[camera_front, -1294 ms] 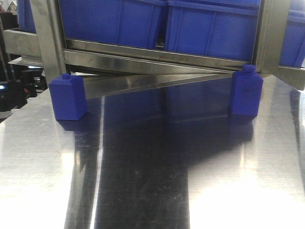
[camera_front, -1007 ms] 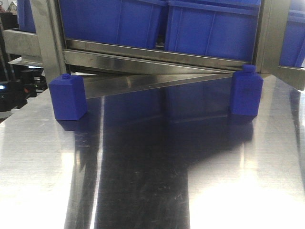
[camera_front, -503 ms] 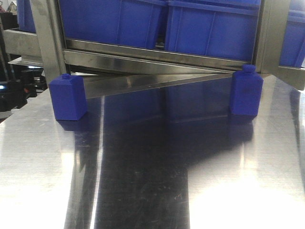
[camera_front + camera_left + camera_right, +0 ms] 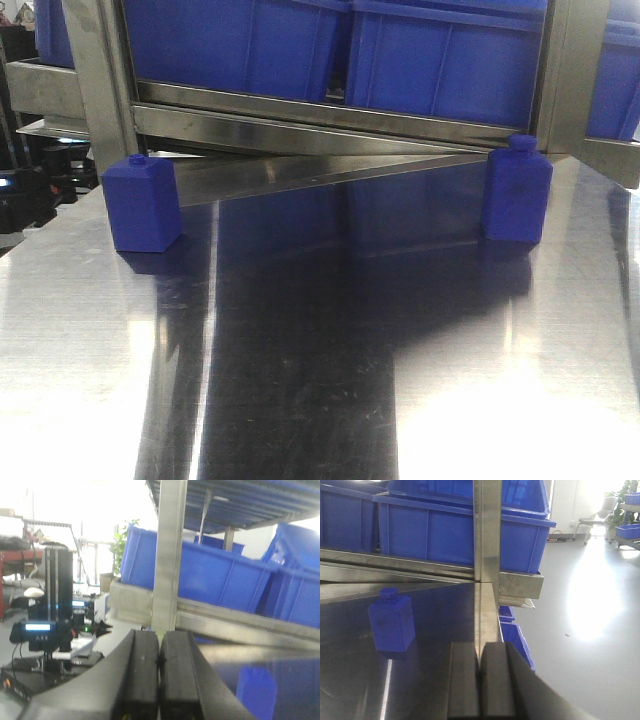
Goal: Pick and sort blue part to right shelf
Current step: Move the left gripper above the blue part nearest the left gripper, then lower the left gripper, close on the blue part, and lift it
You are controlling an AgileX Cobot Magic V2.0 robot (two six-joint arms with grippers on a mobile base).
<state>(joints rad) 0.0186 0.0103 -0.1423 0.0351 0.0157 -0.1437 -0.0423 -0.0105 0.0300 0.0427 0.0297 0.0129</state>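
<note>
In your left wrist view, the left gripper [image 4: 159, 652] has its black pads pressed flat together, holding nothing. Beyond it stands the grey steel-framed right shelf [image 4: 169, 555] with smooth deep blue plastic bins [image 4: 220, 577].

In your right wrist view, the right gripper [image 4: 480, 660] is likewise closed and empty. A matte blue square bottle-shaped part [image 4: 391, 621] stands upright on the shiny flat steel tabletop [image 4: 420, 680], ahead-left of the jaws and well apart.

In your front view, that part [image 4: 517, 190] and a second blue bottle-shaped part [image 4: 143, 203] stand just before the shelf.

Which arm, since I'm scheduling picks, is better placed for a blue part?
Likely right: a blue part stands ahead-left of the right gripper; the left gripper faces a shelf post. Both shut.
</note>
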